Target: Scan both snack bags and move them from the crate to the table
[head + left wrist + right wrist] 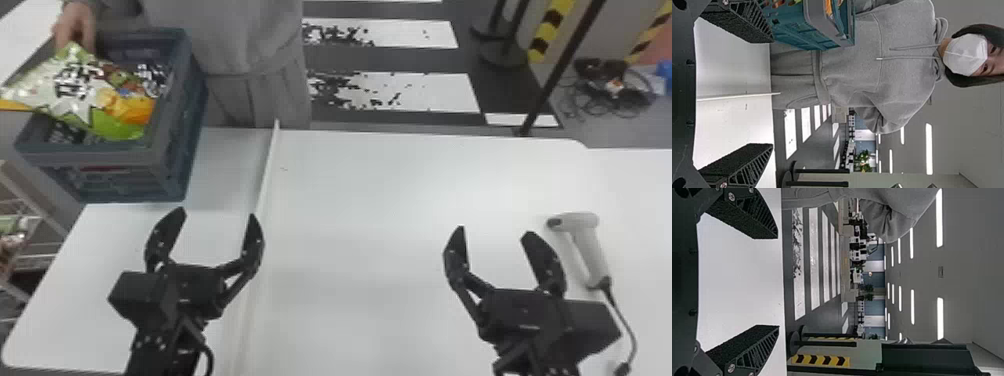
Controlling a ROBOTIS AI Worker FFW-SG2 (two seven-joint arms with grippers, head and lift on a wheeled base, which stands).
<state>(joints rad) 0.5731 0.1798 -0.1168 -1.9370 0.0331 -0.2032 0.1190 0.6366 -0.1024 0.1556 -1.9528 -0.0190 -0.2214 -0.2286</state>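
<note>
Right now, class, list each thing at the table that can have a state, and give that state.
Crate: upright, open-topped.
Snack bag: slanting across the crate's opening, a person's hand at its edge.
Scanner: lying on the table, cable attached.
Left gripper: fingers open, empty.
Right gripper: fingers open, empty.

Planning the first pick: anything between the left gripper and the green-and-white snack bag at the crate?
Yes, the crate's near wall stands between the left gripper and the bag. A person's hand is also at the bag's far edge.
</note>
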